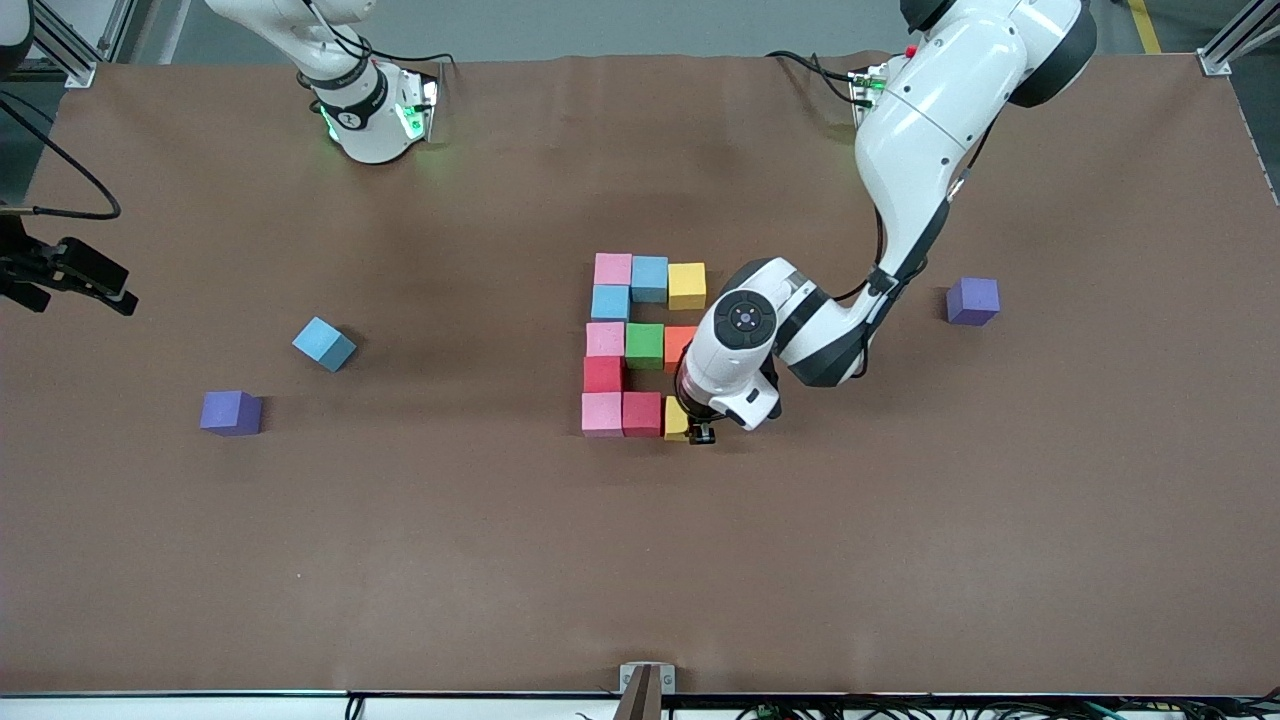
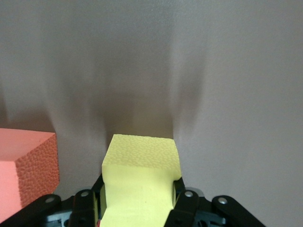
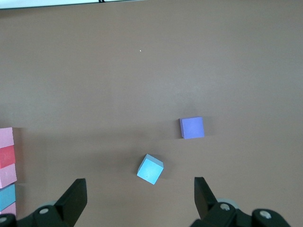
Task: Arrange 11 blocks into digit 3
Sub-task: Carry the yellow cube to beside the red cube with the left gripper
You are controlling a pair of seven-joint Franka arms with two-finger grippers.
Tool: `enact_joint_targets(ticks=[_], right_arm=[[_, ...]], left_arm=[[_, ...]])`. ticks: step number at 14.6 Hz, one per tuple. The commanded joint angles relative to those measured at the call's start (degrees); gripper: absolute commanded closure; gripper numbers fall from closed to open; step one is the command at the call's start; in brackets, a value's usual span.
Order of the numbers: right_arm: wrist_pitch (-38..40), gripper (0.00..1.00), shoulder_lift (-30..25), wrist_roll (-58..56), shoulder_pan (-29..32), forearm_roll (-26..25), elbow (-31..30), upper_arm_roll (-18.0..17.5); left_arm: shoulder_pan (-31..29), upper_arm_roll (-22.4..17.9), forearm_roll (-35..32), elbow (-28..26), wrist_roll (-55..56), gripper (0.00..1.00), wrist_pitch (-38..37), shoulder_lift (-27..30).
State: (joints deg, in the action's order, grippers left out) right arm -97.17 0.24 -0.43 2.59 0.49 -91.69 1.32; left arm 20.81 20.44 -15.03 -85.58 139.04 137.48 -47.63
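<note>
Table (image 1: 900, 560) carried the digit 3 (image 1: 640, 345) just beside my left gripper (image 1: 700, 428), whose fingers (image 2: 182, 201) pinched a yellow cube (image 2: 139, 182) against the red cube (image 1: 642, 413). My right gripper (image 3: 137, 198) waited, spread wide, above a stray light blue cube (image 3: 150, 169).

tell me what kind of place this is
Probably a robotics lab workbench: two white robot arms mounted along a brown paper-covered table, aluminium frame posts at its corners, cables along the edge, and small coloured foam cubes laid out for a manipulation exercise.
</note>
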Motion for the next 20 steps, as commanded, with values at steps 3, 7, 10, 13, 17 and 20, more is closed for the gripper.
enact_joint_targets(ticks=[3,7,10,13,17,20], right_arm=[[0.23,0.0,-0.94,-0.28,-0.39,-1.72,-1.21,0.08],[0.23,0.0,-0.94,-0.19,-0.39,-1.72,-1.04,0.08],[-0.21,0.0,-0.94,-0.19,-0.48,-1.55,-0.6,0.08],[-0.47,0.0,-0.94,-0.19,-0.39,-0.94,-0.51,0.08],[-0.21,0.0,-0.94,-0.19,-0.48,-1.11,0.11,0.17],[-0.3,0.0,-0.94,-0.19,-0.57,-1.37,0.19,0.08]], left_arm=[[1.07,-0.58,1.15,1.65,1.32,0.73,-1.08,-1.24],[1.07,-0.58,1.24,2.0,1.5,0.72,-0.99,-1.5],[1.42,-0.58,1.24,2.0,1.5,0.72,-0.81,-1.5],[1.42,-0.58,1.24,2.0,1.58,0.72,-0.81,-1.5],[1.42,-0.58,1.15,2.0,1.41,0.69,-0.55,-1.59],[1.34,-0.58,1.06,2.0,1.15,0.33,-0.55,-1.5]])
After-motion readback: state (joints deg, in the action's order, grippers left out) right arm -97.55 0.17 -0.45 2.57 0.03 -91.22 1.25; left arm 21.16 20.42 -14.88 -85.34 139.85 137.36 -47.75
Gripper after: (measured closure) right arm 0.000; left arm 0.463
